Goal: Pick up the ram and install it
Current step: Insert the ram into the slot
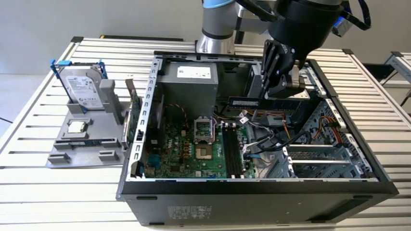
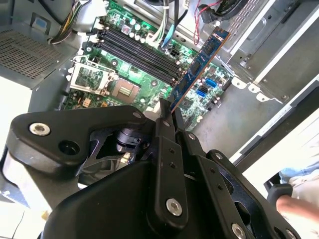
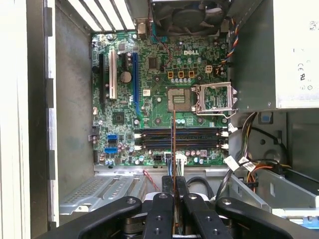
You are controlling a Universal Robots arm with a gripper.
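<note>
Black two-finger hand (image 1: 282, 94) is pinching the long thin blue-green ram stick (image 1: 247, 101) near its middle, fingers pressed onto its two faces. The rest of the stick is sticking out on both sides of the fingers. In both wrist views the hand (image 2: 168, 112) (image 3: 174, 181) is gripping the ram (image 2: 199, 64) (image 3: 174, 144), seen edge-on in the first wrist view. The ram is hanging in the air inside the open black computer case (image 1: 257, 185), touching nothing but the fingers.

Below the hand the green motherboard (image 3: 149, 99) is lying flat in the case. The row of long black memory slots (image 3: 179, 138) (image 2: 134, 52) is sitting under the ram, well apart from it, and the ram is lying crosswise to them. Just past the slots from the hand is the square silver processor socket (image 3: 180, 99) with its bracket flipped open. A grey metal power supply box (image 1: 192, 79) is sitting beside the hand, toward the exterior view's left.

Far from the hand, outside the case, a silver hard drive in a blue frame (image 1: 83, 89) is standing on a grey plastic tray (image 1: 83, 156) on the slatted metal worktop (image 1: 57, 187).
</note>
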